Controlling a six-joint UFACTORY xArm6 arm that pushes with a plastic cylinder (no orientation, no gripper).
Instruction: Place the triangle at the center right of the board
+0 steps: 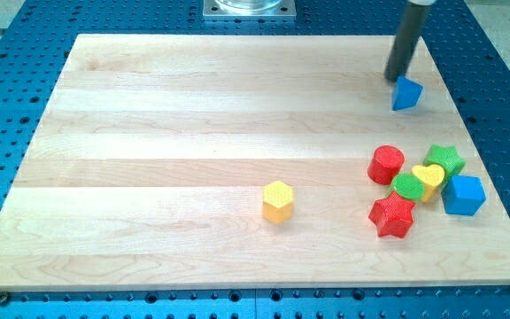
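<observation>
A blue triangle block (406, 94) lies near the board's upper right. My tip (397, 78) touches the board just above and to the left of it, right against or nearly against its upper left corner. The dark rod rises from there toward the view's top. The wooden board (193, 133) fills most of the view.
A cluster sits at the lower right: a red cylinder (386, 165), a green star (445, 159), a yellow heart (428, 180), a green round block (407, 187), a blue cube (463, 196) and a red star (391, 216). A yellow hexagon (277, 201) stands at the lower middle.
</observation>
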